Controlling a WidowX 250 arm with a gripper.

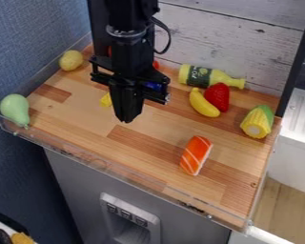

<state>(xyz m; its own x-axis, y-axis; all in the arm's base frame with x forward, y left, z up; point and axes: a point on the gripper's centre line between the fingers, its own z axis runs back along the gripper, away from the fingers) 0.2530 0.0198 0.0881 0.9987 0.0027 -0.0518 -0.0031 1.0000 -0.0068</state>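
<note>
Leftmost within the counter's clear rim [85, 161], a pear [15, 109]; next, a potato [71, 60]. A yellow piece [106, 100] lies just behind the gripper [128, 120], whose fingers are together, with nothing visibly held. Rightward: a bottle [203, 76] on its side, contents indiscernible; sushi [196, 155]; a banana [203, 103] against a strawberry [218, 96]; corn [257, 122].

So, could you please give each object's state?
Black end effector: pointing downward.
Small yellow object: partly hidden behind it.
Yellow dark-labelled toy bottle: on its side.
Yellow toy corn with green husk: kernels exposed.
Yellow toy banana: unpeeled.
Red toy strawberry: partly behind the banana.
Orange, white-striped toy salmon: lying flat.
Pale green toy pear: lying down.
Rounded yellow toy fruit: whole.
</note>
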